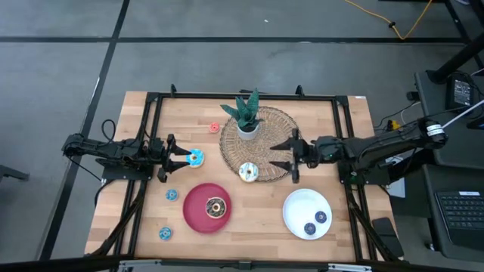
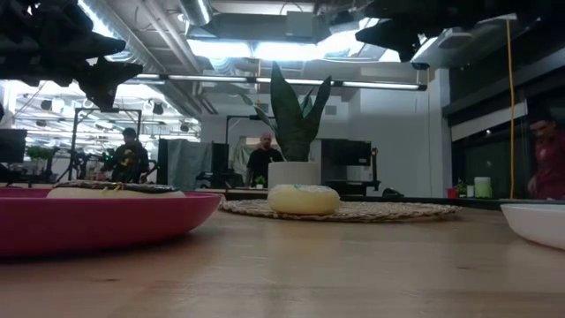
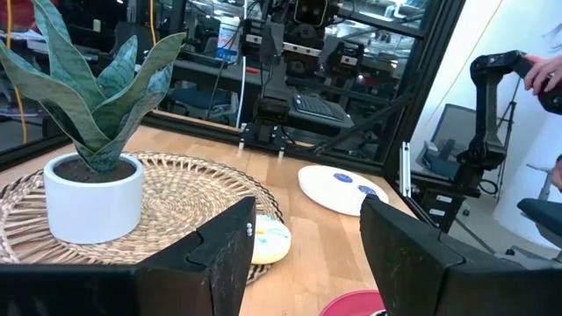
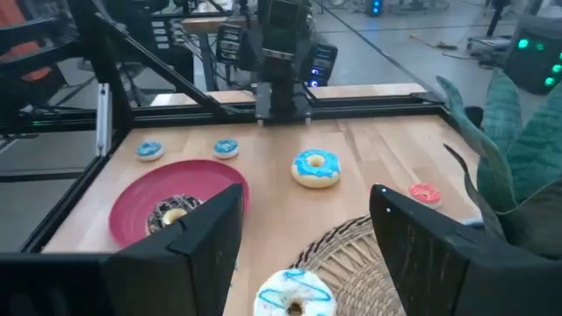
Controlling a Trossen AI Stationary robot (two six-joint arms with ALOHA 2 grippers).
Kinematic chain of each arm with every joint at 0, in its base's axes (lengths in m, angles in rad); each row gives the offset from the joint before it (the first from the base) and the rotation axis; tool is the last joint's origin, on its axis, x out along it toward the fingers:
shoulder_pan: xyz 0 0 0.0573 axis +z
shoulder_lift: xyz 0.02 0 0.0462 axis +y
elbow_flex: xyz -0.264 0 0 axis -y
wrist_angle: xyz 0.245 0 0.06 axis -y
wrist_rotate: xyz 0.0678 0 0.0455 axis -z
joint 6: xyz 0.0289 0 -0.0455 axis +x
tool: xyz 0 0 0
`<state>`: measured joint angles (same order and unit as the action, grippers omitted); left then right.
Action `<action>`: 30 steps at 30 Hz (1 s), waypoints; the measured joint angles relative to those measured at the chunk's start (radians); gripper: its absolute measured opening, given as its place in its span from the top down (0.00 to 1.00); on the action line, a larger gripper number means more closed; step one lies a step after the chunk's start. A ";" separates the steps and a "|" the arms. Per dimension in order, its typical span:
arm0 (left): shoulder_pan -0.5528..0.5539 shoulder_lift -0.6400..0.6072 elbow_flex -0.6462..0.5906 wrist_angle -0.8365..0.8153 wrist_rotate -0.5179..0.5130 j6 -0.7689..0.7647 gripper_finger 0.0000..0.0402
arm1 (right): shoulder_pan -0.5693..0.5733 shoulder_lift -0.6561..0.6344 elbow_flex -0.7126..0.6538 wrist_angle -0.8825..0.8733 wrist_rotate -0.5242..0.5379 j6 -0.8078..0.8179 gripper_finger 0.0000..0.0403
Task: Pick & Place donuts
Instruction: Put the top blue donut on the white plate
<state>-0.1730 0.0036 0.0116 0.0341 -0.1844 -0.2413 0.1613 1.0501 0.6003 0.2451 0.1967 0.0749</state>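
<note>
Donuts lie scattered over the wooden counter. The light-blue iced donut sits on bare wood just in front of the left end effector, whose fingers stand apart with nothing between them. The cream-white donut rests on the near edge of the woven mat, beside the potted plant. The chocolate donut lies in the red plate; from the low view only its top shows over the rim. Two small blue donuts sit in the white plate at the near right, two more small blue ones lie on wood at the near left, and a small red donut lies far left of the mat. The right end effector hovers open and empty at the mat's right edge. In the low view both arms are cut off at the top.
</note>
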 joint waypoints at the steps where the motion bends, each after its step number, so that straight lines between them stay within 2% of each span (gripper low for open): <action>1: 0.000 0.000 0.000 0.000 0.000 0.000 0.51 | 0.000 -0.006 -0.006 0.000 -0.010 -0.001 0.38; 9: 0.000 0.000 0.000 0.000 0.000 0.000 0.51 | -0.001 -0.046 -0.059 0.012 -0.008 -0.001 0.38; 30: 0.000 0.000 0.000 0.000 0.000 0.000 0.51 | -0.001 -0.042 -0.058 0.006 -0.007 -0.004 0.38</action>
<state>-0.1733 0.0036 0.0116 0.0341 -0.1845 -0.2413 0.1608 1.0078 0.5419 0.2512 0.1898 0.0705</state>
